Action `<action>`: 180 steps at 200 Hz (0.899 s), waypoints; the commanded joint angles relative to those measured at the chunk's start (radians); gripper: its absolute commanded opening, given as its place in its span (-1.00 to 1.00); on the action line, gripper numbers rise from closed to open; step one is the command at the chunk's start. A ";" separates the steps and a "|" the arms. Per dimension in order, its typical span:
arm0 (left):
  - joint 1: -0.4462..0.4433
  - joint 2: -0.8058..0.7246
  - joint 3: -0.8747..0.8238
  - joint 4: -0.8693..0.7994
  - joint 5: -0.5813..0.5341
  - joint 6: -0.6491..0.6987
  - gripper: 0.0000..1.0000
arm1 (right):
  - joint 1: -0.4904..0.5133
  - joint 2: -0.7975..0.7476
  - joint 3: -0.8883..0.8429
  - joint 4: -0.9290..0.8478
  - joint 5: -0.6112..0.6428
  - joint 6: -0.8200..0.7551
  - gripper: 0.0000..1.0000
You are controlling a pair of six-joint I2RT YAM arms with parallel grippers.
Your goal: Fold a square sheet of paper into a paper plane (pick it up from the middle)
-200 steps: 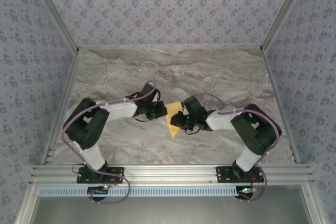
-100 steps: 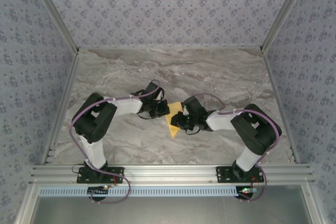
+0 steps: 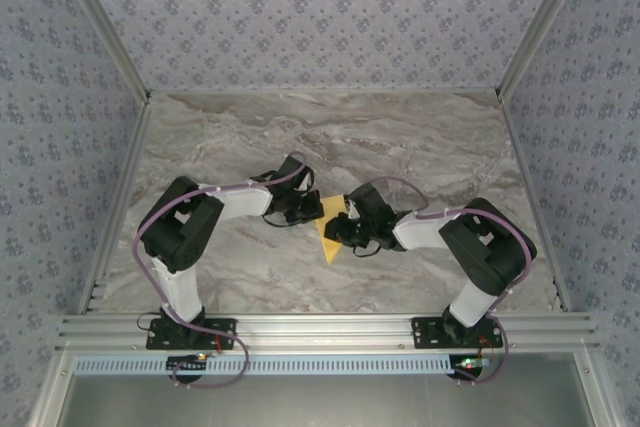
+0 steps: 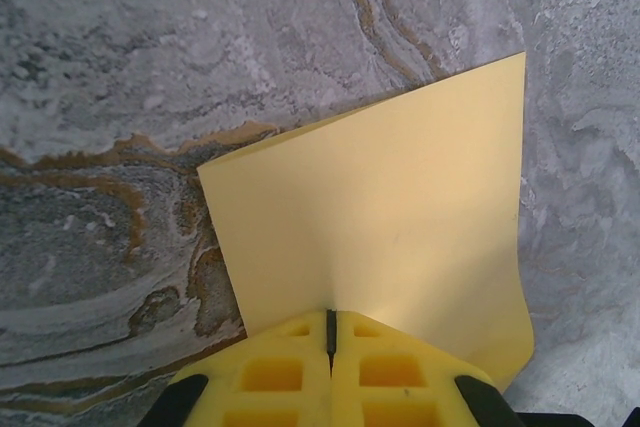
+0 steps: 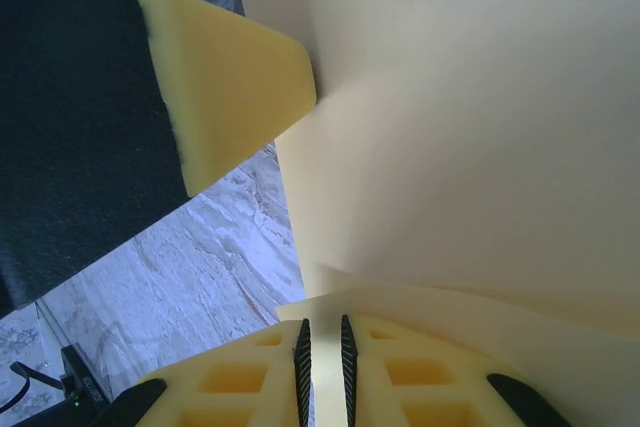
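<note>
The square sheet of paper (image 3: 330, 235), mustard yellow, is held bent between both grippers over the middle of the marble table (image 3: 250, 137), its lower tip pointing toward the near edge. My left gripper (image 3: 312, 209) is shut on the sheet's left edge. In the left wrist view its yellow fingers (image 4: 290, 367) meet on the paper (image 4: 390, 217). My right gripper (image 3: 337, 230) is closing on the sheet from the right. In the right wrist view a strip of paper (image 5: 470, 127) runs between the right gripper's (image 5: 322, 347) pads, with a left finger (image 5: 225, 87) pressed on it at upper left. The paper plane is out of view.
Patterned walls (image 3: 320, 17) close in the table at the back and both sides. An aluminium rail (image 3: 320, 327) runs along the near edge, by the arm bases. Both forearms reach inward and nearly meet at the centre.
The left arm has swung its elbow in toward the centre, and its gripper has shut fully on the paper's edge. The right arm and the paper have barely moved.
</note>
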 commanded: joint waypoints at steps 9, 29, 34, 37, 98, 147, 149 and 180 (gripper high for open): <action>-0.014 0.030 0.007 -0.052 -0.014 0.023 -0.89 | -0.007 0.022 -0.006 0.016 -0.015 -0.018 -0.63; -0.013 0.030 0.009 -0.053 -0.012 0.023 -0.89 | -0.007 0.031 -0.007 0.020 -0.016 -0.019 -0.64; -0.015 0.029 0.009 -0.053 -0.011 0.024 -0.89 | -0.008 0.034 -0.007 0.021 -0.017 -0.018 -0.64; -0.015 0.030 0.008 -0.053 -0.012 0.023 -0.89 | -0.008 0.035 -0.007 0.022 -0.017 -0.019 -0.64; -0.015 -0.051 0.008 -0.056 0.012 0.041 -0.76 | -0.009 0.050 -0.009 0.009 -0.013 -0.022 -0.71; -0.013 -0.154 -0.089 -0.030 0.059 0.080 -0.72 | -0.010 0.050 -0.010 -0.007 -0.008 -0.023 -0.97; -0.013 -0.155 -0.094 -0.030 0.063 0.080 -0.73 | -0.010 0.050 -0.010 -0.007 -0.009 -0.022 -0.97; -0.015 -0.157 -0.144 0.006 0.099 0.080 -0.75 | -0.010 0.050 -0.012 -0.013 -0.006 -0.026 -1.00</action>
